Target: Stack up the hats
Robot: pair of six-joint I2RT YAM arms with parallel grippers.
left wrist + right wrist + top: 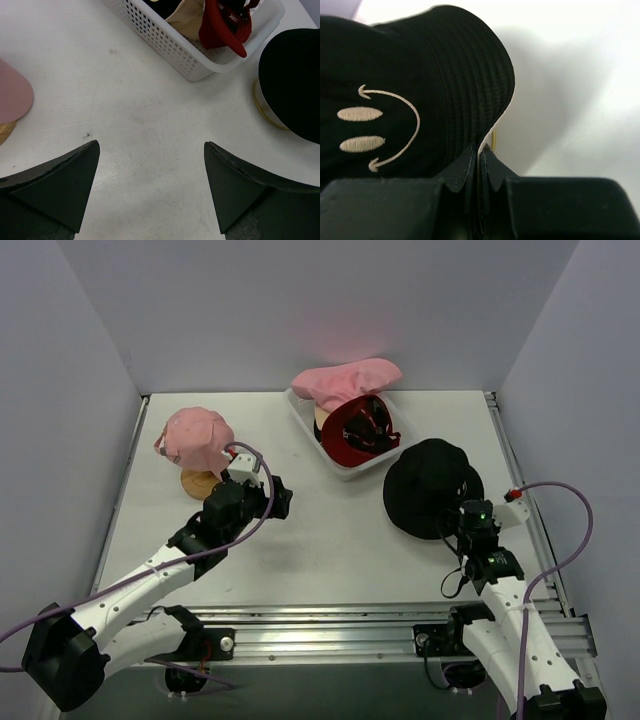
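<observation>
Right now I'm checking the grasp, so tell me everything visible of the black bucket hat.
The black bucket hat is soft fabric, with a rounded crown and a brim stitched in concentric rows; a cream smiley face is embroidered on it. It sits just right of the white basket, over a tan round base on the table. The right hand is shut on its near brim edge, where a pale underside shows.
</observation>
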